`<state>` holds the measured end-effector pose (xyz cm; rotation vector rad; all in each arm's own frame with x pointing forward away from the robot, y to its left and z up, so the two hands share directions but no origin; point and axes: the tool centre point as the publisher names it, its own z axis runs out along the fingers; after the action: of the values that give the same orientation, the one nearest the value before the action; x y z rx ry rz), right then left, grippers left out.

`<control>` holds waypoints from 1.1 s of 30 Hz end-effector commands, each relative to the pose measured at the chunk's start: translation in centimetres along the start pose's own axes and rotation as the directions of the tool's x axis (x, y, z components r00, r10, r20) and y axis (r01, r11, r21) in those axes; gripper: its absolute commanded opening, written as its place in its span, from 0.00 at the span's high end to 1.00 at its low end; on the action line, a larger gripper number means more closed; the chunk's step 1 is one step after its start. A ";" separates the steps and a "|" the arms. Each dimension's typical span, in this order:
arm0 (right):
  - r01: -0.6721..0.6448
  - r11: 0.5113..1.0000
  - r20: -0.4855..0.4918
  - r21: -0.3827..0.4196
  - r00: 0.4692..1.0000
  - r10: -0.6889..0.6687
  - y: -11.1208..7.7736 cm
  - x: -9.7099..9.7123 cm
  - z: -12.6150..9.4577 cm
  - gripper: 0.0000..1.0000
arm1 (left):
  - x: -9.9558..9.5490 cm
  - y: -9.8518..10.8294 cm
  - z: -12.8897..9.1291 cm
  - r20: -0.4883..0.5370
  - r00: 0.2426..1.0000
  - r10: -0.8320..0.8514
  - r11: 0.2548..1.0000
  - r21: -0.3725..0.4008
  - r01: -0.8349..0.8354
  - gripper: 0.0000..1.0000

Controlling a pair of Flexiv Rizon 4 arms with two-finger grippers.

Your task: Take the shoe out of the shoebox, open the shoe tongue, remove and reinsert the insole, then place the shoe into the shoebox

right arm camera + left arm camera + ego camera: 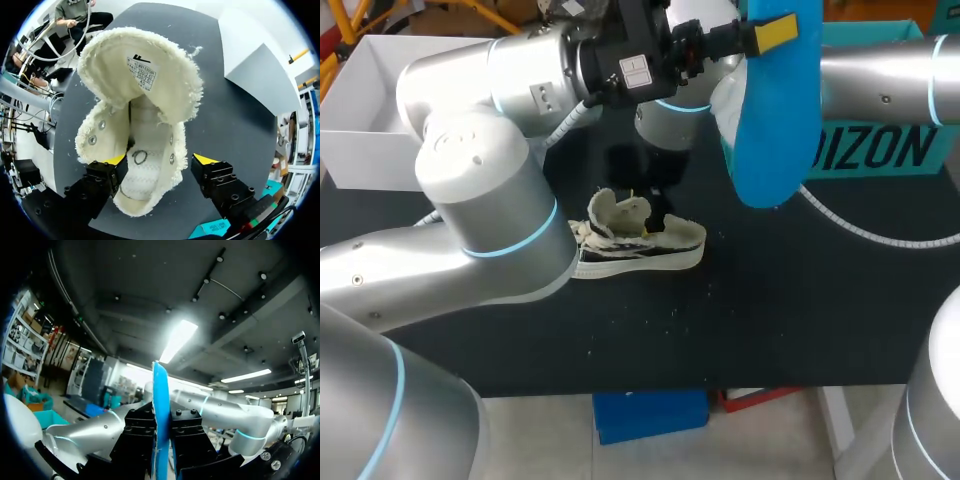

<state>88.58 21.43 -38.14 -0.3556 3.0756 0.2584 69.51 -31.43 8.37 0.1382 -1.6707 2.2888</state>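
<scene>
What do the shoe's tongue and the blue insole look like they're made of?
Tongue: likely cream canvas, matte, with frayed, fuzzy edges. Insole: probably foam, smooth matte blue, thin yet keeping its flat shape.

A robotics lab, by the left arm (490,200) and right arm (880,85) over a black table (770,320)

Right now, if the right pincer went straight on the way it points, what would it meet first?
Probably the shoe, whose heel end lies between the open right pincer's fingers; depth is unclear.
</scene>
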 end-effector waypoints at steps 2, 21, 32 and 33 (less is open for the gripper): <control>-0.004 0.994 -0.020 0.106 1.000 0.006 1.1 -1.0 1.5 0.29 | 0.1 0.1 0.2 0.005 1.000 0.001 1.000 0.000 -0.001 1.00; -0.010 0.990 -0.092 0.138 0.995 0.023 1.4 -0.3 4.1 1.00 | 0.1 0.1 0.2 0.005 1.000 0.001 1.000 0.000 -0.001 1.00; -0.010 0.990 -0.092 0.138 0.995 0.023 1.4 -0.3 4.1 1.00 | 0.1 0.1 0.2 0.005 1.000 0.001 1.000 0.000 -0.001 1.00; -0.010 0.990 -0.092 0.138 0.995 0.023 1.4 -0.3 4.1 1.00 | 0.1 0.1 0.2 0.005 1.000 0.001 1.000 0.000 -0.001 1.00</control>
<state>88.86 23.52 -41.39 -0.3448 3.1653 0.0325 69.52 -31.42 8.37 0.1382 -1.6715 2.2880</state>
